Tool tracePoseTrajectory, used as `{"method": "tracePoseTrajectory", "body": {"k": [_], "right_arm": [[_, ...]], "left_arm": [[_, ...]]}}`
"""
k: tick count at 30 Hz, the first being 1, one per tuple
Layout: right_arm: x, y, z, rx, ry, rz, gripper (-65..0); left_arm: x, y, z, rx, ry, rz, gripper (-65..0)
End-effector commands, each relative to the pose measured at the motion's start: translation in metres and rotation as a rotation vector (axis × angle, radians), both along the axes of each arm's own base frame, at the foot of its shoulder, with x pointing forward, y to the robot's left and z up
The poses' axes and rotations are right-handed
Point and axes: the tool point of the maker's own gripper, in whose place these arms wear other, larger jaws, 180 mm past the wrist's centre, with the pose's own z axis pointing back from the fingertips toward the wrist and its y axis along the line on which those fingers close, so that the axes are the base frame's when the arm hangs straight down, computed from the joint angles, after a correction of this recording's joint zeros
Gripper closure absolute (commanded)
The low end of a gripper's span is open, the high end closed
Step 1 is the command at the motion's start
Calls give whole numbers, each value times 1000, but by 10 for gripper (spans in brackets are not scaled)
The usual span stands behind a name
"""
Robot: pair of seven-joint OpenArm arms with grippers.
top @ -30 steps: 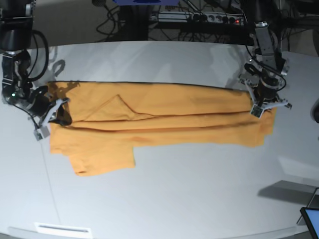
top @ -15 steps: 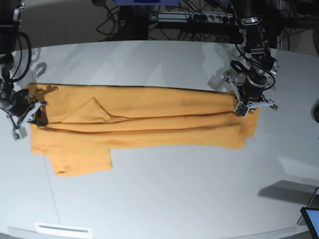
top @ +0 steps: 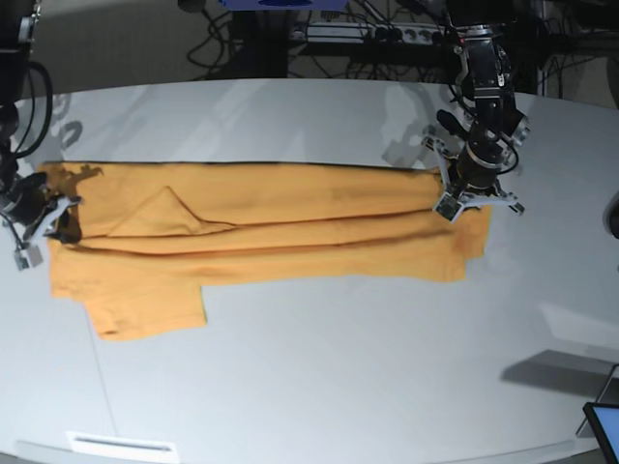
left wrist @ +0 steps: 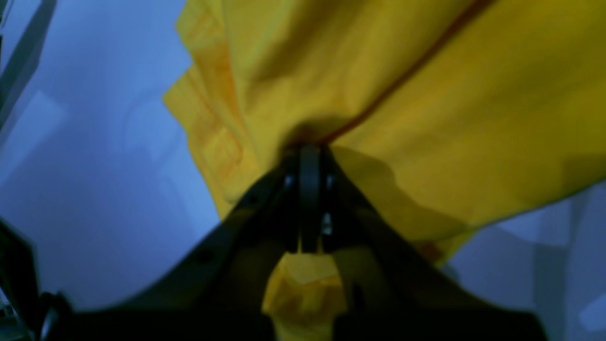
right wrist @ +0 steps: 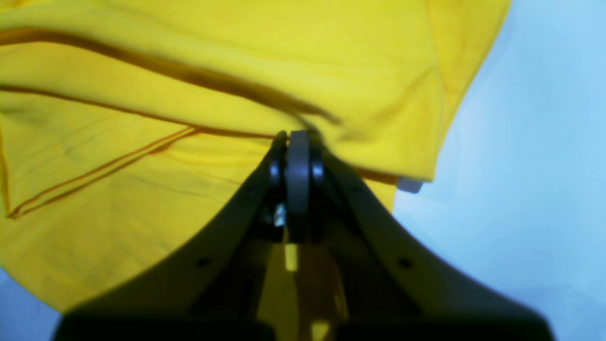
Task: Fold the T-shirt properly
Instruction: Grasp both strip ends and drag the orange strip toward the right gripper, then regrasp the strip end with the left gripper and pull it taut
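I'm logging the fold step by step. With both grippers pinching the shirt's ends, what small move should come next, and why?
Probably lift both ends together and carry the pinched edge toward the table's near side: the left gripper and right gripper are shut on the T-shirt, which lies long and half-folded.

Near half of table [top: 329, 387]: bare, open passage.
Middle: T-shirt [top: 271, 232] spread across.
Far edge: cables [top: 387, 39], crowded.
Near right corner: screen [top: 604, 425].
Near left edge: white strip [top: 121, 445].

Both arms are black, jointed columns with dark cables looping along them. The left pincer [top: 470, 198] has pale grey bracket plates; the right pincer [top: 39, 224] matches. Close up, each shows black tapering fingers [right wrist: 236, 227] with small round screw holes.
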Motion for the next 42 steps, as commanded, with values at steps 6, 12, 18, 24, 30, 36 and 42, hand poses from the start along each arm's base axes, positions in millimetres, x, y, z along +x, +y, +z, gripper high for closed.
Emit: {"method": "tracePoseTrajectory", "body": {"k": [6, 12, 18, 24, 30, 36, 42], "right_arm": [[-80, -54, -48, -272, 391, -20, -3], [-77, -60, -40, -295, 388, -13, -3], [-70, -69, -5, -337, 325, -40, -9], [-63, -35, 22, -374, 262, 33, -10], [-48, -12, 24, -336, 230, 41, -12], [-34, 4, 26, -332, 209, 83, -12], [-34, 10, 23, -334, 213, 103, -12]], "left_arm": [[-13, 54, 9, 94, 34, 82, 0], [-15, 86, 26, 147, 9, 125, 0], [-3, 82, 60, 129, -96, 130, 0], [6, 69, 72, 68, -148, 117, 0], [13, 65, 74, 51, -166, 124, 0], [22, 54, 67, 16, -158, 109, 0], [28, 20, 33, -62, -85, 54, 0]]}}
